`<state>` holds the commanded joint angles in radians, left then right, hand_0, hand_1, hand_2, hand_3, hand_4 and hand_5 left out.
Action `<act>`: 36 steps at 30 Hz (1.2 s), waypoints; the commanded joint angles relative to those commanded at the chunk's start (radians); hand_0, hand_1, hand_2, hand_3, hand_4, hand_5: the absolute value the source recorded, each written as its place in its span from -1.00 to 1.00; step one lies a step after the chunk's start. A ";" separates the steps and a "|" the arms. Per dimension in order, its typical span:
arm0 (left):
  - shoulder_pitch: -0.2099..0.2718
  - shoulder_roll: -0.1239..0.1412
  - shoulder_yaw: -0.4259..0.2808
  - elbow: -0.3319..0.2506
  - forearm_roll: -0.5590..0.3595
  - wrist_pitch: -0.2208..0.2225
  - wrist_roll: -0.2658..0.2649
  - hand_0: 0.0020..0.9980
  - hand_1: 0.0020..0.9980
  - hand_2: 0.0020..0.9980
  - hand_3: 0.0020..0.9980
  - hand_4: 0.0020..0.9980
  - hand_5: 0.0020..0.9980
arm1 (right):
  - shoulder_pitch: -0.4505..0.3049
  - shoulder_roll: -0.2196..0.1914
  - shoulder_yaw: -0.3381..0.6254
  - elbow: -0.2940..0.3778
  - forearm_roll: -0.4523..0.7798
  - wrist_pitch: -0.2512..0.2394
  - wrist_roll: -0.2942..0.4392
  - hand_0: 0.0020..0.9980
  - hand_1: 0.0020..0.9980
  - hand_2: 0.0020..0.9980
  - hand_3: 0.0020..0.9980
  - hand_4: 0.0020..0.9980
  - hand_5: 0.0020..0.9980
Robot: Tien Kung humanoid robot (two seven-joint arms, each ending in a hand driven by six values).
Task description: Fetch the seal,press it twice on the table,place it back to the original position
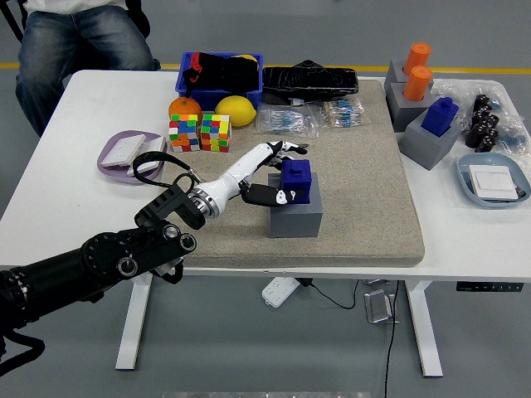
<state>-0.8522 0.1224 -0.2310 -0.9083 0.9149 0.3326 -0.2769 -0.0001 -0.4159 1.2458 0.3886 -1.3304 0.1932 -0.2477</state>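
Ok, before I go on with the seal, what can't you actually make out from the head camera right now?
- Left hand on the blue seal: the seal's body hides the contact, so a firm grip is unconfirmed.
- Seal's underside: hidden inside the grey holder.
- Right arm: outside the head view.
- Blue bin contents: dark, unidentifiable.
- Person at the far side: cut off by the top edge, hands unseen.

Left hand [270, 170] is covering the blue seal's [297, 181] left face, so contact there isn't visible. Left arm [91, 265] is running off the frame's left edge. Seated person [79, 41] is cropped at the top. Black items [485, 120] far right too small to identify.
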 joint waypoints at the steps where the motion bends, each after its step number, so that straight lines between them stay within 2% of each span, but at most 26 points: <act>1: 0.000 0.000 0.000 0.000 0.001 0.000 0.000 0.59 0.41 0.28 0.63 0.42 -1.00 | 0.000 0.000 -0.001 0.000 0.000 0.000 0.000 0.83 0.56 0.57 0.57 0.89 0.26; 2: 0.000 0.000 0.001 0.000 0.001 0.000 0.000 0.59 0.48 0.35 0.64 0.41 -1.00 | 0.000 0.000 -0.001 0.001 0.000 0.000 0.000 0.83 0.56 0.57 0.57 0.89 0.26; 7: 0.001 0.001 0.001 -0.001 0.001 -0.001 0.001 0.59 0.48 0.35 0.64 0.41 -1.00 | 0.000 0.000 -0.001 0.001 0.000 0.000 0.000 0.83 0.56 0.57 0.57 0.89 0.26; 8: 0.002 0.001 0.001 0.000 -0.001 -0.002 0.001 0.59 0.49 0.36 0.64 0.54 -1.00 | 0.000 0.000 -0.001 0.001 0.000 0.000 0.000 0.83 0.56 0.56 0.57 0.89 0.26; 13: 0.002 0.001 -0.001 0.000 -0.002 -0.004 0.001 0.59 0.49 0.36 0.64 0.54 -1.00 | 0.000 0.000 0.000 0.000 0.000 0.000 0.000 0.83 0.56 0.56 0.57 0.89 0.26; 14: 0.001 0.001 -0.001 0.000 -0.002 -0.004 0.001 0.59 0.50 0.37 0.65 0.62 -1.00 | 0.000 0.001 0.000 0.000 0.001 0.000 0.000 0.83 0.56 0.56 0.57 0.89 0.26; 36: 0.005 0.006 -0.004 0.005 -0.009 -0.022 0.005 0.60 0.54 0.40 0.67 0.70 -1.00 | -0.001 -0.004 -0.012 0.000 0.005 0.001 0.001 0.83 0.56 0.57 0.57 0.89 0.26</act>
<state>-0.8472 0.1282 -0.2351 -0.9033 0.9059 0.3110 -0.2720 -0.0012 -0.4194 1.2338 0.3889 -1.3253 0.1941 -0.2471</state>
